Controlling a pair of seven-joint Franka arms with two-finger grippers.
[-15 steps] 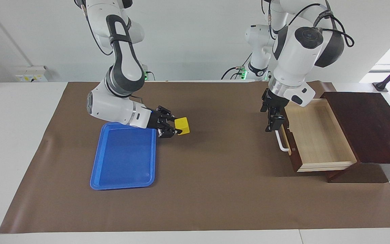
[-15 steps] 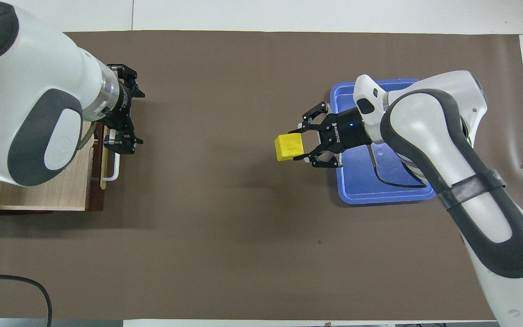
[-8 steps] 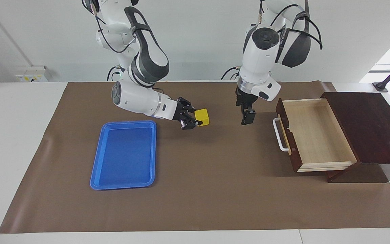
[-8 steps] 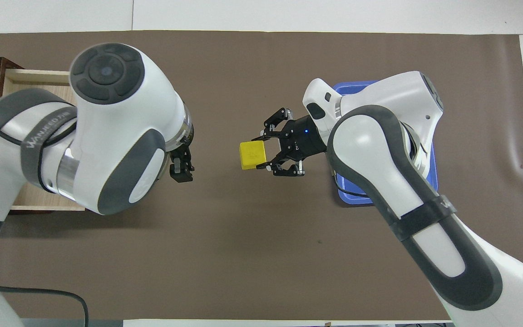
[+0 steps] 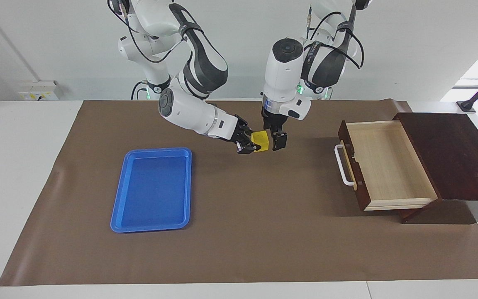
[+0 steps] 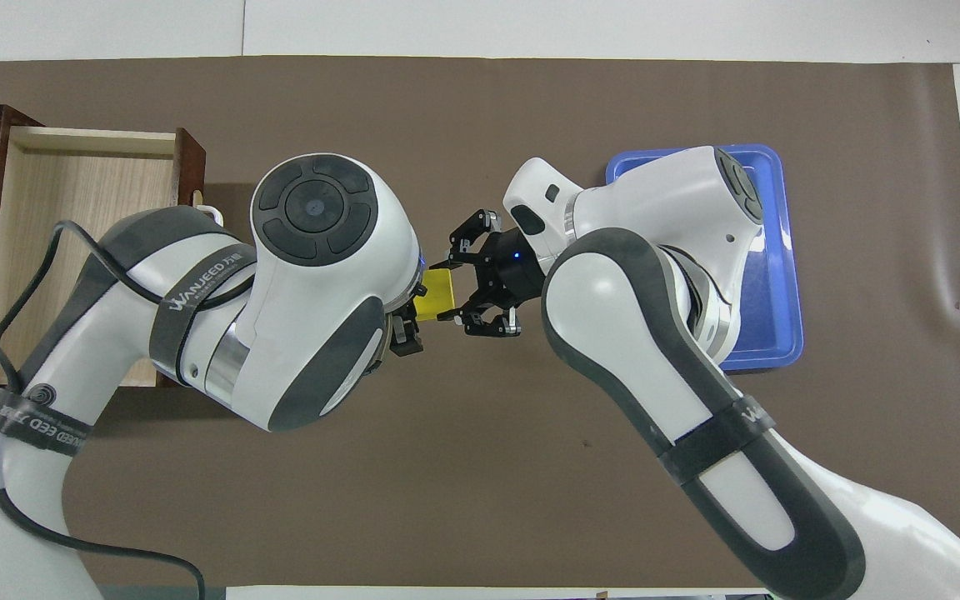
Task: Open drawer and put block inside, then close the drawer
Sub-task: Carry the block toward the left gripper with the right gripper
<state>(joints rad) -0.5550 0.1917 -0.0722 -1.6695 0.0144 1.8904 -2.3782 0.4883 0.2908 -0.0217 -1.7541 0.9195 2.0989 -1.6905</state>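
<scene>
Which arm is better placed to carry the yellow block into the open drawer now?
Left, probably. The left gripper is right beside the block, which the right gripper holds, and its arm is based at the end of the table where the drawer stands open.

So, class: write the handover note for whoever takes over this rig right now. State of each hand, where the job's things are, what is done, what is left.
Right hand: shut on the block, held up over the mat in mid-table.
Left hand: open, right beside the block, with one finger on the block's drawer side; not gripping it yet.
Drawer: pulled open at the left arm's end of the table, nothing inside.
Blue tray: at the right arm's end, nothing on it.
Done: drawer opened, block picked up.
Left: probably hand the block to the left hand, place it in the drawer, push the drawer shut.
</scene>
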